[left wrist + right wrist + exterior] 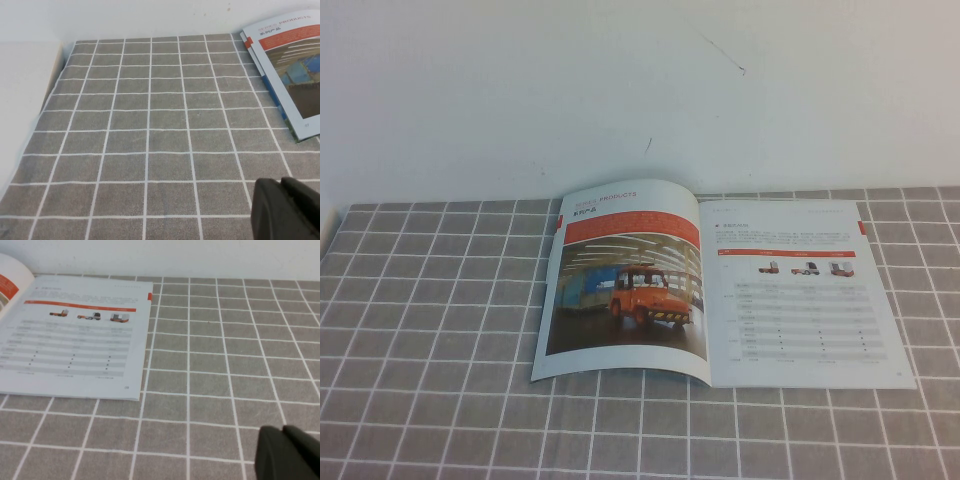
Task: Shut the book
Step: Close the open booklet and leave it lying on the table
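Left claw [283, 207]: mine, nearest to me on the left. Only a dark corner of it shows in the left wrist view, over bare cloth and well apart from the book. I cannot tell whether it is apart or together.
Right claw [286, 450]: mine, nearest to me on the right. Again only a dark corner shows, over bare cloth and well apart from the book's near right corner. I cannot tell its state either.
Cloth [430, 330]: grey with a white grid, spread over the worktop.
Worktop [22, 100]: a bare white strip just beside the cloth's left edge.
Book [705, 300]: lies open on the cloth, about midway across and toward the far side.
Left page [582, 290]: a photograph of an orange truck [645, 295] under an orange band. The sheet bows up slightly toward the spine.
Right page [800, 310]: white and lying flat, with a printed table below a row of three small vehicle pictures.
Wall [640, 80]: white, rising behind the cloth's far edge, with a few faint dark marks.
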